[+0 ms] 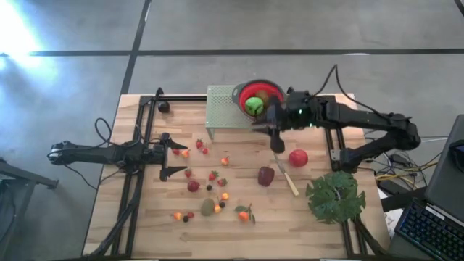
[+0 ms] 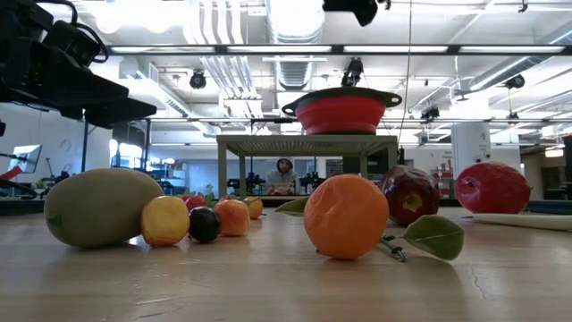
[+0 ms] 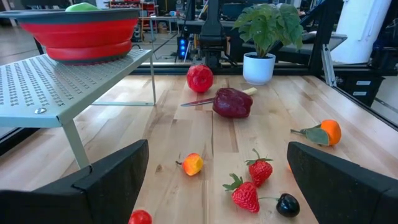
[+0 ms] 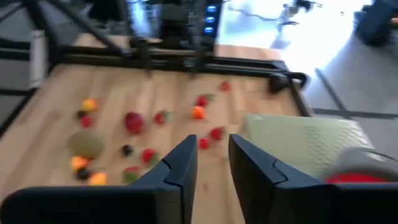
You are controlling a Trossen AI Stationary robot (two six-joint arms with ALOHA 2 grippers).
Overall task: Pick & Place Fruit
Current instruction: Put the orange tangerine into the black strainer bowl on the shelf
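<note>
Toy fruit lies scattered on the wooden table: a red apple [image 1: 298, 157], a dark maroon fruit [image 1: 266, 175], a kiwi [image 1: 209, 207], an orange [image 1: 244, 214] and several strawberries [image 1: 212, 175]. A red bowl [image 1: 270, 88] stands on a perforated stand [image 1: 221, 109] at the far edge and holds a green apple [image 1: 254, 105]. My right gripper [image 4: 211, 152] hangs high beside the bowl's near rim, pointing toward the table's left. Its fingers stand a narrow gap apart with nothing between them. My left gripper [image 3: 217, 162] waits at the table's left, open and empty.
A pale-handled knife [image 1: 288, 180] lies between the maroon fruit and a leafy green plant [image 1: 335, 196] at the near right. Black frame rails [image 1: 147, 145] run along both sides. A small dark fruit [image 1: 164, 107] sits at the far left corner.
</note>
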